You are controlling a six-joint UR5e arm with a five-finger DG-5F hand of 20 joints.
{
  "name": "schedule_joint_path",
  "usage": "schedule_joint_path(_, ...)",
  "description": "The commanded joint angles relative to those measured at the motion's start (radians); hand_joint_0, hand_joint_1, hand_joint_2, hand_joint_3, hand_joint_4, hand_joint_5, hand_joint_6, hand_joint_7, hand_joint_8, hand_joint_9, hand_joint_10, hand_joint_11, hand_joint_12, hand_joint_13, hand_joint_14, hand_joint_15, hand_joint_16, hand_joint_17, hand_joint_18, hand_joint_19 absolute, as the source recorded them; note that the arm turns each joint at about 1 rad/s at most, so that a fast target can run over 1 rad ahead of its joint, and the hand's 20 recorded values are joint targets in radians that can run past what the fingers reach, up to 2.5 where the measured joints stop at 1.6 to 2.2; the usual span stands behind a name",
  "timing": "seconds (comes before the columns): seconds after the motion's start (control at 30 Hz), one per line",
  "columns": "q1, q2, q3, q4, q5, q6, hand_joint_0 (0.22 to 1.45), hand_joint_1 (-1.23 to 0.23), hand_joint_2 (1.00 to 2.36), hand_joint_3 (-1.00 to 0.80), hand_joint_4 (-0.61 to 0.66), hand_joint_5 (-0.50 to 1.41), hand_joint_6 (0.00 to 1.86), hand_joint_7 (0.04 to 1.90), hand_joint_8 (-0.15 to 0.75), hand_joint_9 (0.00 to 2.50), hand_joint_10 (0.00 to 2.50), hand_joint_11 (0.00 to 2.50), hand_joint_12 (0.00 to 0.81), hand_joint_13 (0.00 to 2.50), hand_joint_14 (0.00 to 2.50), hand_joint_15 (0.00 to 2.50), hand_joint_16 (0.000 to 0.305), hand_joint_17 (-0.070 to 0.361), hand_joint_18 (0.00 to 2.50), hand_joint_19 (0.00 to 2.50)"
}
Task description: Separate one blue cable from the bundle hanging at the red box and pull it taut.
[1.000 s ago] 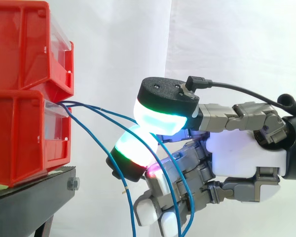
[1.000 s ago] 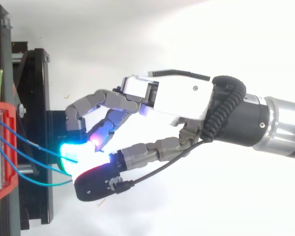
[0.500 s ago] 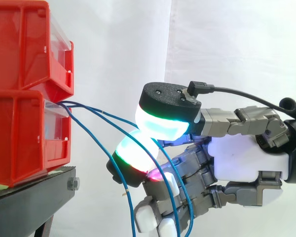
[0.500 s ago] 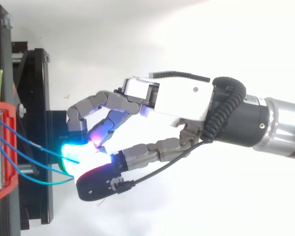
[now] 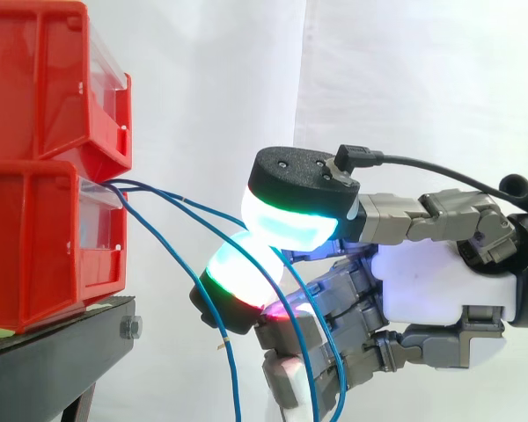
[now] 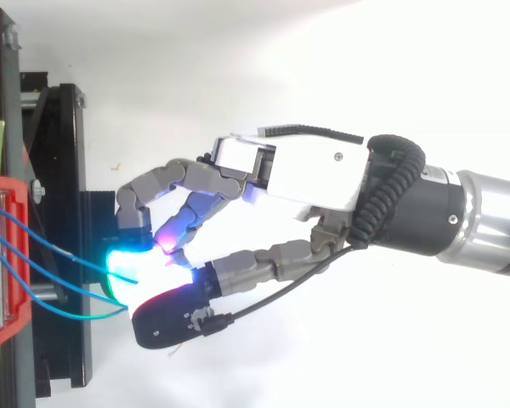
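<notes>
two stacked red plastic bins (image 5: 44,237) sit on a black metal stand (image 5: 62,352). the robot hand (image 5: 436,286) reaches in from the right, its two glowing pads (image 5: 286,224) pinched together on one of three thin blue cables (image 5: 185,200). these slope from the lower bin's front rightward and down to the fingers, then hang.

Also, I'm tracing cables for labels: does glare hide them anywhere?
Side view: the cables stand out against the evenly lit curtain until the hand's glowing pads. Top view: the cyan glow swallows their ends, and the backdrop is blown white around the hand.
</notes>
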Motion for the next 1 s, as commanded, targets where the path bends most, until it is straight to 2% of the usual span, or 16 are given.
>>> schedule_joint_path(0.0,-0.001,0.0,0.0,0.0,0.0,-0.002,0.64,-0.74,1.02,-0.16,0.08,-0.18,0.86,1.14,0.355,0.88,0.01,1.26,0.359,1.01,0.02,1.01,0.039,0.087,0.8,0.51)
schedule_joint_path(0.37,0.001,0.0,-0.001,-0.002,0.009,0.006,0.65,-0.73,1.02,-0.17,0.1,-0.18,0.86,1.14,0.361,0.9,0.02,1.16,0.348,1.14,0.03,1.01,0.035,0.079,0.86,0.5)
schedule_joint_path(0.43,0.001,0.0,0.0,-0.007,0.009,0.046,0.65,-0.72,1.02,-0.18,0.11,-0.18,0.86,1.14,0.364,0.9,0.02,1.13,0.347,1.14,0.02,1.02,0.035,0.079,0.86,0.5)
schedule_joint_path(0.5,0.001,0.001,0.0,-0.034,0.009,0.142,0.65,-0.72,1.02,-0.18,0.11,-0.18,0.86,1.14,0.364,0.89,0.02,1.13,0.348,1.14,0.02,1.01,0.035,0.079,0.86,0.5)
schedule_joint_path(0.57,0.001,0.001,-0.001,-0.057,0.009,0.199,0.66,-0.72,1.02,-0.18,0.11,-0.18,0.86,1.14,0.363,0.89,0.02,1.13,0.347,1.14,0.02,1.01,0.035,0.079,0.87,0.51)
schedule_joint_path(0.6,0.001,0.0,-0.001,-0.089,0.009,0.265,0.66,-0.72,1.02,-0.18,0.11,-0.18,0.86,1.13,0.362,0.89,0.02,1.13,0.351,1.15,0.03,1.0,0.035,0.079,0.87,0.5)
schedule_joint_path(0.73,0.005,0.001,-0.001,-0.149,0.009,0.389,0.65,-0.72,1.02,-0.18,0.11,-0.18,0.86,1.14,0.365,0.89,0.02,1.12,0.356,1.14,0.02,0.98,0.035,0.079,0.87,0.49)
schedule_joint_path(0.83,0.007,0.0,0.0,-0.157,0.006,0.425,0.65,-0.72,1.02,-0.17,0.11,-0.18,0.86,1.14,0.368,0.91,0.02,1.13,0.362,1.1,0.02,0.92,0.035,0.079,0.86,0.48)
schedule_joint_path(0.97,0.007,0.001,0.0,-0.155,0.005,0.438,0.66,-0.75,1.03,-0.14,0.1,-0.18,0.86,1.16,0.36,0.91,0.02,1.14,0.362,1.08,0.02,0.91,0.035,0.079,0.84,0.48)
